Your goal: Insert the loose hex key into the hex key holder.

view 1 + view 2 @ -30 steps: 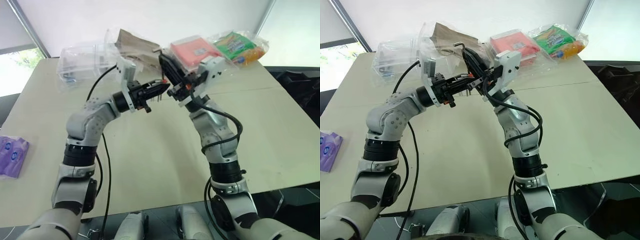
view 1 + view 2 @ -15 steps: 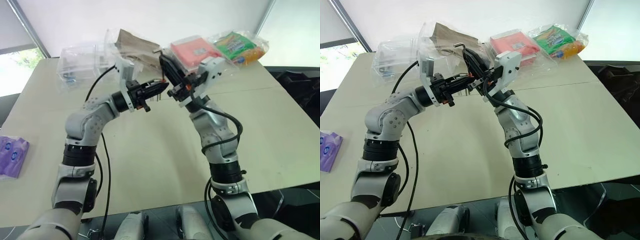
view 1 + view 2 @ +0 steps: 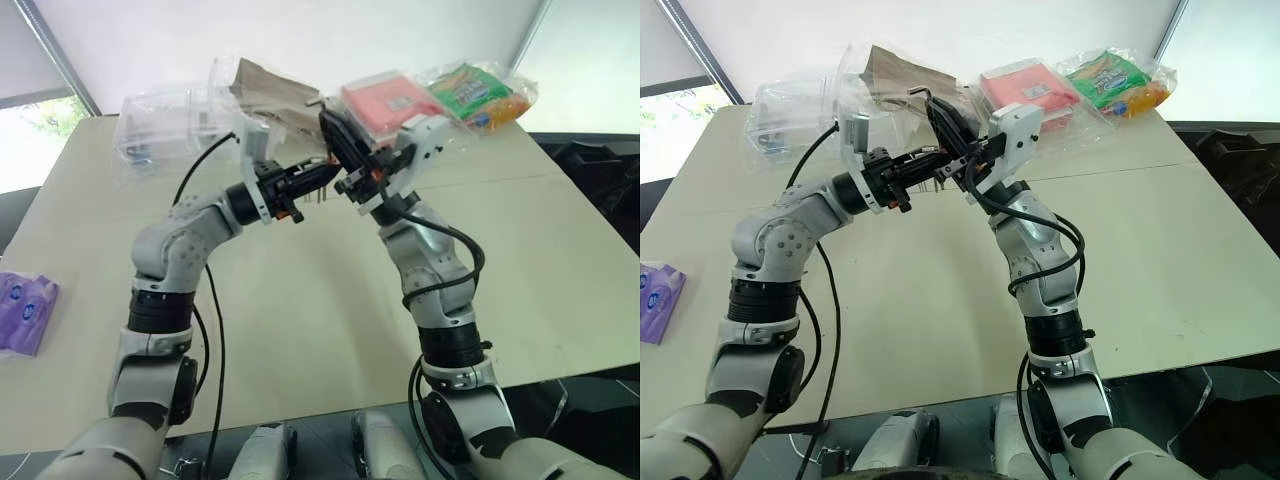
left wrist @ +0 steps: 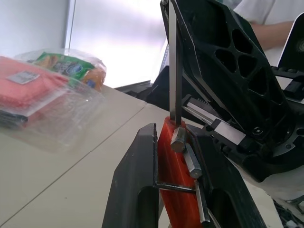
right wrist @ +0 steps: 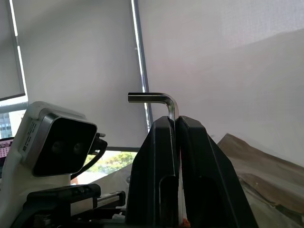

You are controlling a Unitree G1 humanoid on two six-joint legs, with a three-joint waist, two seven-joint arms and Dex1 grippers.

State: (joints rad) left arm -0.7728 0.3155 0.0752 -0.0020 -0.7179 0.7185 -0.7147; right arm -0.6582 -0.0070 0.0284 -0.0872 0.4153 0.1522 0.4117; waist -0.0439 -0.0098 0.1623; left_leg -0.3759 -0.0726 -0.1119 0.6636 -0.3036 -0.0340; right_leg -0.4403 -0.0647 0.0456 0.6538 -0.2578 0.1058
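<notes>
Left gripper (image 4: 176, 209): I see its two black fingers clamped on the hex key holder (image 4: 173, 190), both held up in the air over the middle of the worktop (image 3: 300, 330), well above its surface.
Hex key holder: an orange-red block pinched between the left fingers, with short grey keys lying along its side (one thin key crosses toward the near finger).
Right gripper (image 5: 175, 124): I see its fingers pressed together on the loose hex key (image 5: 159, 100), tilted upward and toward the left gripper.
Loose hex key: the bent end sticks out past the right fingertips; the long straight shank runs down along the right gripper and meets the top end of the orange-red block, touching it there. Whether the tip has gone into a slot I cannot tell.
Key relative to holder: upright over the block's top end, right beside the heads of the stored keys.
Worktop, left edge: a purple packet (image 3: 24, 312).
Worktop, far edge: clear plastic boxes (image 3: 160, 125), a brown paper bag (image 3: 270, 88), a pink-red pack (image 3: 385, 100) in clear wrap, and a green and orange packet (image 3: 478, 92) at the far right corner.
</notes>
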